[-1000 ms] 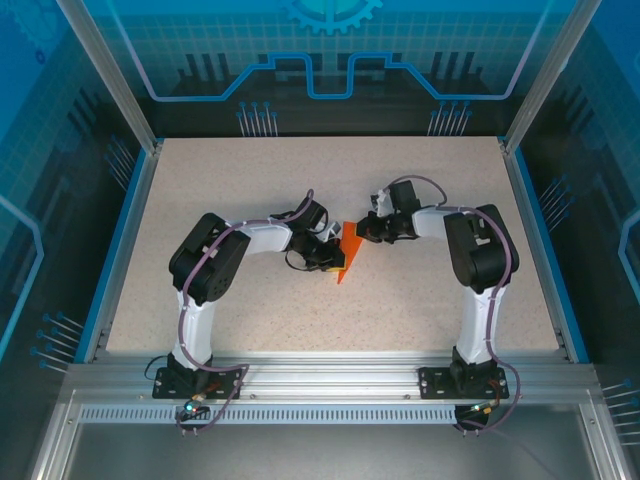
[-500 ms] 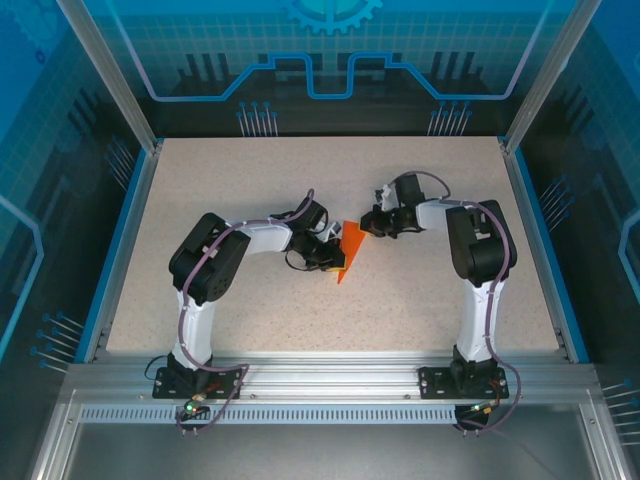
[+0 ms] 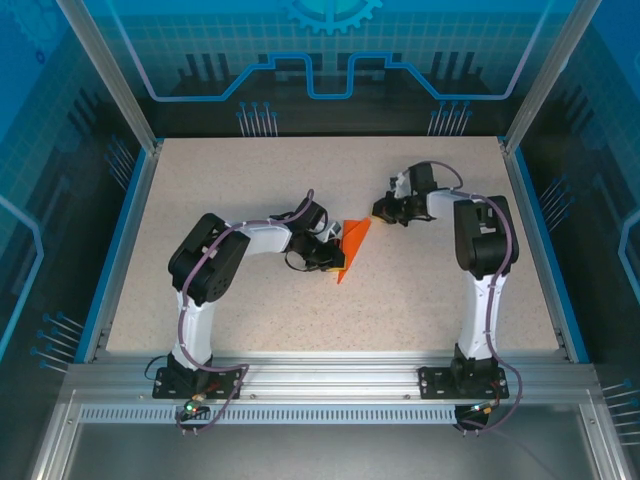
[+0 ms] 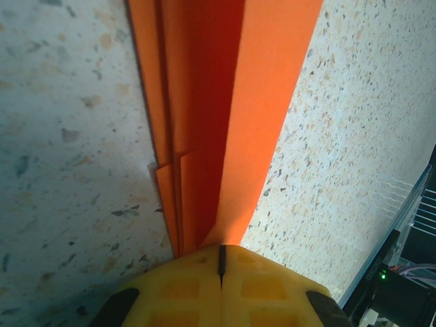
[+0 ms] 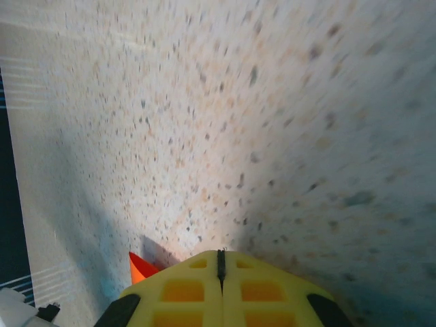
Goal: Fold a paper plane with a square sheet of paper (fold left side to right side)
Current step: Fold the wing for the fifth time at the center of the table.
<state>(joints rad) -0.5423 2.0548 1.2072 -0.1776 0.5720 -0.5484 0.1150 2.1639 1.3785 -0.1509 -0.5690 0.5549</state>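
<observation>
The left arm is reaching in from the near left of the bench (image 3: 250,180) toward its middle. The left gripper (image 3: 335,255) is lying low over the speckled surface, and its wrist camera is showing the two yellow pads (image 4: 178,286) clenched together, with the layered end of the orange paper (image 4: 225,102) running under their tips. It is therefore pressing the paper down at that end.

The orange paper (image 3: 355,243) is sitting near the middle of the bench as a long, narrow folded triangle. Its wide end is pointing toward the far edge and its tip toward the near edge. Several stacked creases are showing along its left side in the left wrist view.

To the right, the right gripper (image 3: 381,211) is hovering near the paper's far right corner, on the side toward the far right corner of the bench. Its yellow pads (image 5: 184,289) are pressed together with nothing between them. A small orange corner (image 5: 138,267) is peeking out beside the left pad, and the bench surface (image 5: 272,102) beyond is looking blurred.
</observation>
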